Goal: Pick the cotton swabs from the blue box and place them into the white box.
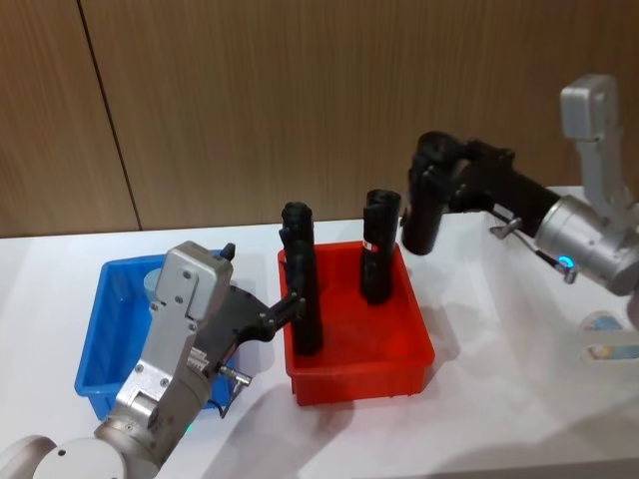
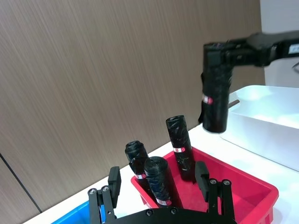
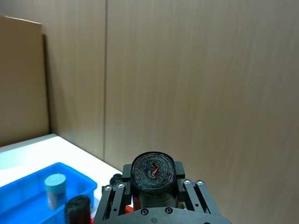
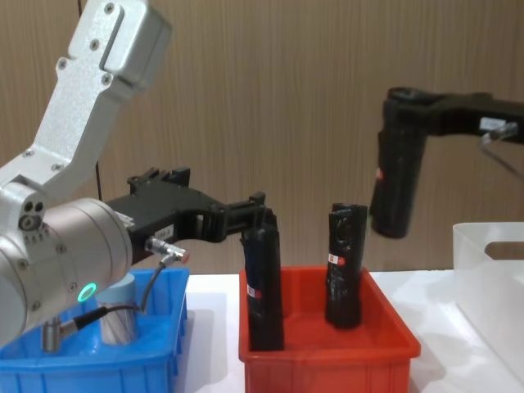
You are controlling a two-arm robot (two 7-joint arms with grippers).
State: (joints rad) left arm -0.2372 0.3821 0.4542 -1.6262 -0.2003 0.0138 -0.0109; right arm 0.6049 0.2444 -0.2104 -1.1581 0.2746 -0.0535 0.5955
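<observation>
One cotton swab jar (image 4: 119,321) with a pale blue lid stands in the blue box (image 4: 155,360) on the left; the jar (image 3: 56,189) also appears in the right wrist view. My left gripper (image 2: 158,176) is open beside that box, and its fingers (image 2: 114,179) straddle a black roll (image 2: 161,186) standing in the red bin (image 1: 399,354). Above the red bin's right end my right gripper (image 1: 424,185) is shut on another black roll (image 4: 397,184), held upright in the air. The white box (image 4: 491,274) stands at the far right.
Another black roll (image 1: 377,249) stands upright in the red bin between the two boxes. One pale blue round thing shows at the far right edge of the head view. A wooden wall runs close behind the white table (image 1: 499,429).
</observation>
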